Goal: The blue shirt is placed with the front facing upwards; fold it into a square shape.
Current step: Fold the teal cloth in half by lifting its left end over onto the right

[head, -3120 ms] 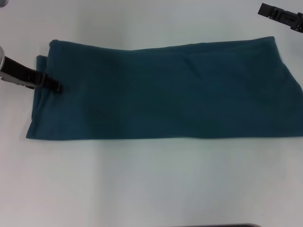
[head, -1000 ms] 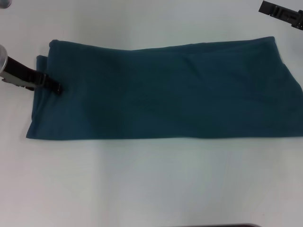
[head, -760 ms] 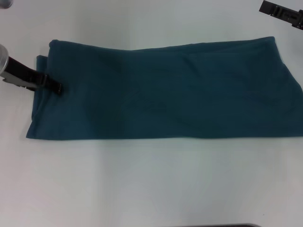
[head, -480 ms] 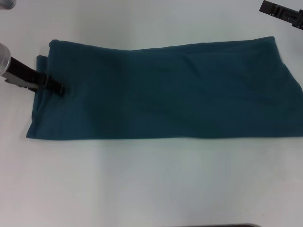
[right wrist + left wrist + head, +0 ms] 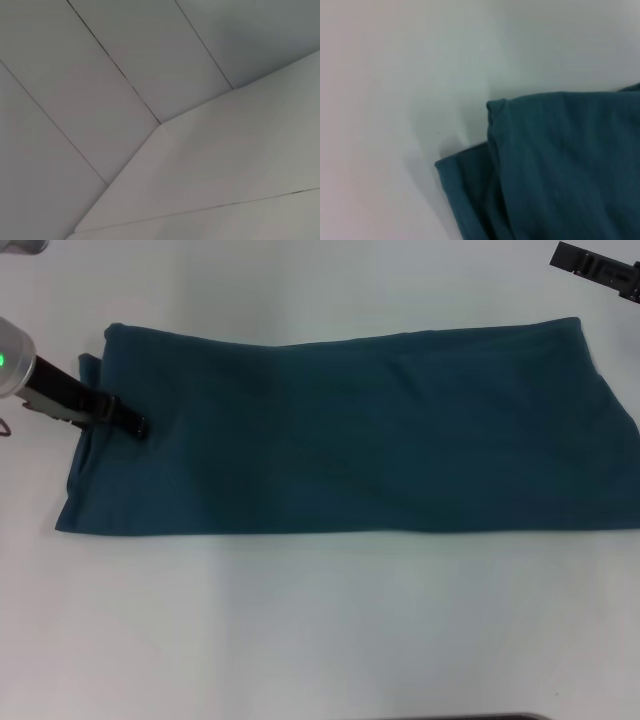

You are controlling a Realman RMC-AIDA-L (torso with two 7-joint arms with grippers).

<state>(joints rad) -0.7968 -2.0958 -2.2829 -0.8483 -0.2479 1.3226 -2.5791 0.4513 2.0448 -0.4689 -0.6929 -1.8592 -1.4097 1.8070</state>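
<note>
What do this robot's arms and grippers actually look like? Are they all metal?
Not all metal, as far as shows. The left gripper is a slim black part with small clamp-like fittings, on a pale silver-grey rounded wrist with a small green light. Of the right gripper only a black, angular, bracket-like piece shows at the picture's corner. A small cable-like loop shows beside the left wrist; no markings are visible.

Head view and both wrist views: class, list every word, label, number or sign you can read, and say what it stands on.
None can be read.
The blue shirt lies folded into a long band, showing plain cloth only.
The white table carries no markings.
</note>
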